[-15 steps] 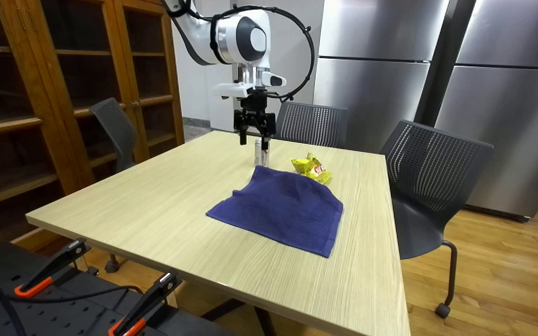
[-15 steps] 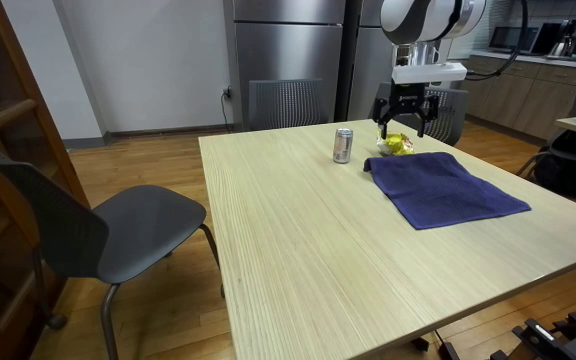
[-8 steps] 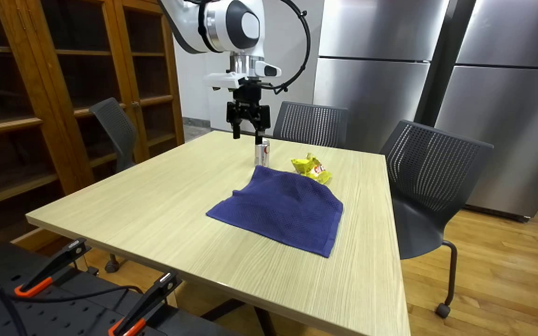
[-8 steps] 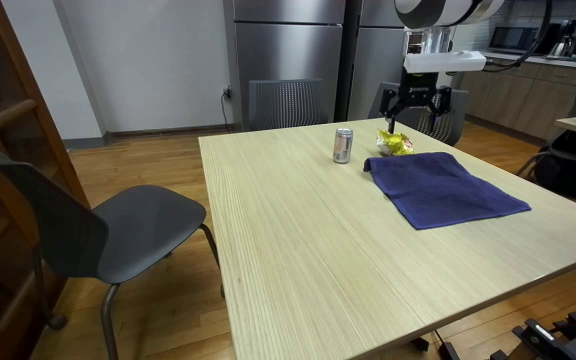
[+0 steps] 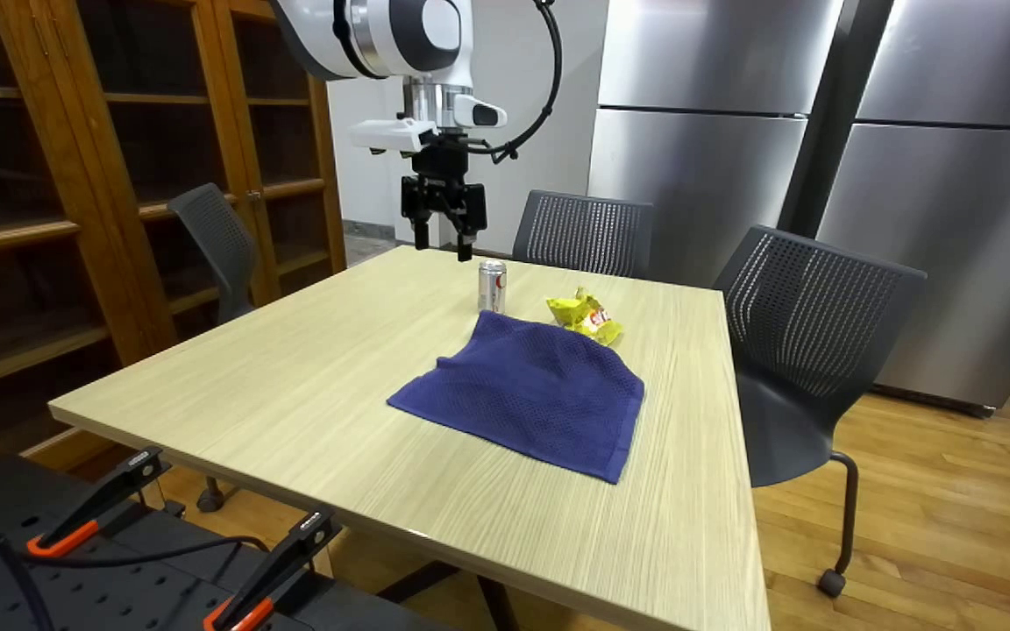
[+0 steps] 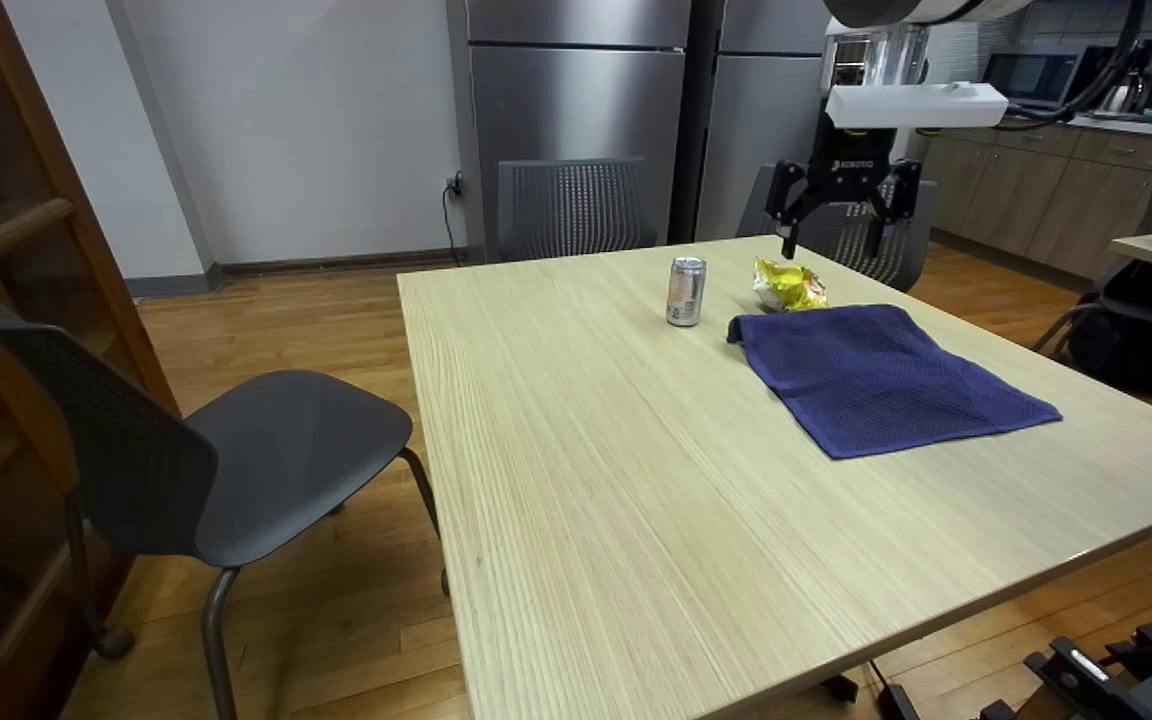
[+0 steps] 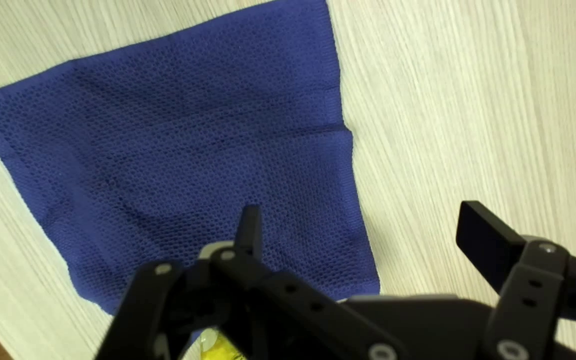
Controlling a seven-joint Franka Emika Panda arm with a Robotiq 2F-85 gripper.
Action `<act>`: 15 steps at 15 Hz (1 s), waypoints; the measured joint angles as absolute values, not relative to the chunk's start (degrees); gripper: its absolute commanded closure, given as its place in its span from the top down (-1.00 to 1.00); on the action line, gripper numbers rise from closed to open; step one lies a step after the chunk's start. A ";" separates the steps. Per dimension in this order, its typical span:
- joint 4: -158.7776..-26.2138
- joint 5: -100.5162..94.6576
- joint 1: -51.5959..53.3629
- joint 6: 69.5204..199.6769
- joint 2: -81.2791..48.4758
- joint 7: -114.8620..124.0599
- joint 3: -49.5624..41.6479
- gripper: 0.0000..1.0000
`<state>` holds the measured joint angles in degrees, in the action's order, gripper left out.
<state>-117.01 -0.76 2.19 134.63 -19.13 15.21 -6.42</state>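
Black two-finger gripper (image 5: 444, 244), one: higher than moments ago in both exterior views; spread wide, released. Purplish-blue woven towel (image 7: 208, 145), one: unmoved, spread with creases on pale wood-grain table (image 5: 312, 359), beneath gripper in wrist view. Silver cylindrical metal can (image 5: 492, 287), one: upright near towel, outline now clear of gripper. Crumpled yellow foil wrapper (image 6: 792, 287), one: unmoved, just beside towel. Dark-grey perforated-back chairs (image 5: 812, 307): three.

Wooden floor (image 5: 952, 508), dark chairs (image 5: 821, 324), fridges (image 5: 698, 193) — steel

pale wood-grain table (image 6: 576, 480) | blue cloth (image 5: 531, 390) spread, creased | silver can (image 6: 686, 291) upright | crumpled yellow packet (image 5: 586, 316) beside cloth
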 measured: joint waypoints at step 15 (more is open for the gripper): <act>-122.95 -1.16 3.07 136.29 -14.20 15.28 -6.01 1.00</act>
